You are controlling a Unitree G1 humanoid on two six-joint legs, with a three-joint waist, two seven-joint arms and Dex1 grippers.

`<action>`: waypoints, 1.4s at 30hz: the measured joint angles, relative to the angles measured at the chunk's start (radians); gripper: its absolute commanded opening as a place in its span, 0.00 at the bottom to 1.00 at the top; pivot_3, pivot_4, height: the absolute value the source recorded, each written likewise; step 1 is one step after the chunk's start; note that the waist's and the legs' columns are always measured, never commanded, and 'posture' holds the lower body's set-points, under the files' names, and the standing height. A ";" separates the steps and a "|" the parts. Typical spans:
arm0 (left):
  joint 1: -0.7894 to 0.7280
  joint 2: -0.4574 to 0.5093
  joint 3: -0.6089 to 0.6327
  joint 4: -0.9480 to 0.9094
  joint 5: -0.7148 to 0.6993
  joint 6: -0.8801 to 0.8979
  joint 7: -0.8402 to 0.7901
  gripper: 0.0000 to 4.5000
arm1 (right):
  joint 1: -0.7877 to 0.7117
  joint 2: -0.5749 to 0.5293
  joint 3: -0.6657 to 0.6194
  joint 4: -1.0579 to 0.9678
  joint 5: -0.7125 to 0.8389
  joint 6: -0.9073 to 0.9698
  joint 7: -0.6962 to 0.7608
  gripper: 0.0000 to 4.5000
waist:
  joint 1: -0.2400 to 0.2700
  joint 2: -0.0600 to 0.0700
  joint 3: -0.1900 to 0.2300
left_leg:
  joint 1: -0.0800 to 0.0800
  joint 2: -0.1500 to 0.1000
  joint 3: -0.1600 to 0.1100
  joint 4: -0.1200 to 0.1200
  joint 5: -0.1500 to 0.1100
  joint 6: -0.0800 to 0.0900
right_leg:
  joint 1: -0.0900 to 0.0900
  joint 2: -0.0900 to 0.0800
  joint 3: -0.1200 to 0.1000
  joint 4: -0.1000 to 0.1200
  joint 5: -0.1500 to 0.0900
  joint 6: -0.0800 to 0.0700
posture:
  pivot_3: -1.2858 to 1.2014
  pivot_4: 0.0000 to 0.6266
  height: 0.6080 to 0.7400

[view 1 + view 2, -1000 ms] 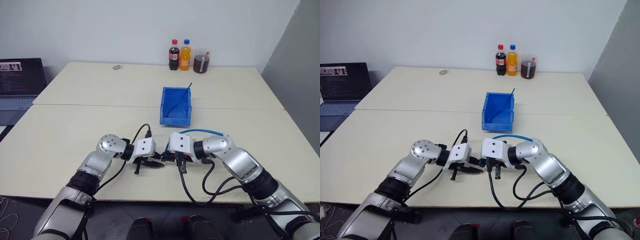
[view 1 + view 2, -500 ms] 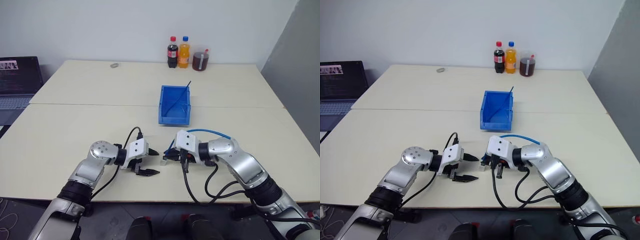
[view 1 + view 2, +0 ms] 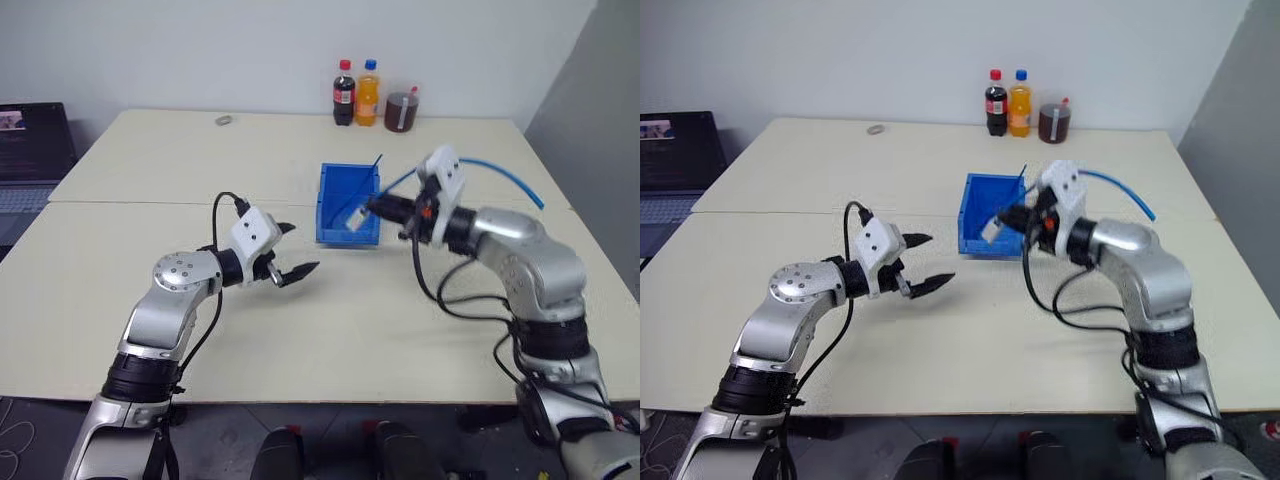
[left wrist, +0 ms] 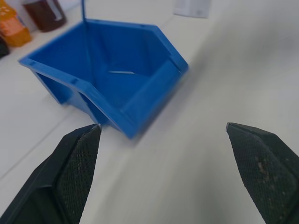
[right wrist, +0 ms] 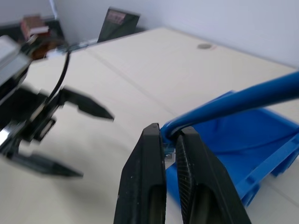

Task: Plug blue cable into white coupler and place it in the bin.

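The blue bin (image 3: pixel 334 228) stands mid-table with a thin dark rod (image 3: pixel 372 176) leaning inside it. My right gripper (image 3: pixel 373 208) hovers at the bin's near right corner, shut on the blue cable (image 5: pixel 243 99). The cable arcs back over the wrist to its free end (image 3: pixel 530 190). The white coupler (image 3: pixel 992 229) hangs at the gripper's tip, over the bin's front. My left gripper (image 3: pixel 297 250) is open and empty, raised above the table left of the bin, its fingers (image 4: pixel 77 161) spread wide toward the bin (image 4: pixel 117 79).
Two bottles (image 3: pixel 343 92) and a cup of dark drink (image 3: pixel 402 112) stand at the table's far edge. A small grey round object (image 3: pixel 223 120) lies far left of them. A laptop (image 3: pixel 30 140) sits off the table's left side.
The left gripper has opened and let go, then lifted and moved forward. The right gripper has risen and carried the cable and coupler forward to the bin.
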 measured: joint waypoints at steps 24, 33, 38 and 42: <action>-0.110 -0.021 -0.034 -0.041 0.017 0.114 0.115 1.00 | -0.509 -0.029 0.207 1.035 -0.303 -0.370 0.353 0.99 | 0.006 0.001 0.003 | -0.016 -0.002 0.003 0.000 0.000 -0.001 | -0.015 -0.004 0.000 0.001 0.003 -0.006 | 0.52 0.24 1.00; -0.116 0.001 -0.028 0.062 0.020 0.083 0.120 1.00 | -0.428 -0.236 0.314 0.834 -0.390 -0.435 0.647 0.99 | 0.008 0.001 0.004 | -0.016 -0.002 0.002 0.001 0.000 -0.001 | -0.015 -0.004 0.000 0.001 0.003 -0.006 | 0.52 0.24 1.00; -0.118 0.023 0.019 0.128 0.038 0.038 0.164 1.00 | -0.193 -0.303 0.175 0.505 -0.295 -0.280 0.586 0.99 | 0.010 0.002 0.004 | -0.016 -0.002 0.002 0.002 0.000 -0.001 | -0.014 -0.004 0.000 0.001 0.003 -0.006 | 0.52 0.24 1.00; -0.104 0.038 0.058 0.134 0.036 0.005 0.173 1.00 | -0.040 -0.312 0.044 0.232 -0.212 -0.139 0.475 0.99 | 0.014 0.002 0.004 | -0.016 -0.002 0.001 0.003 0.000 -0.001 | -0.013 -0.004 -0.002 0.002 0.003 -0.006 | 0.52 0.24 1.00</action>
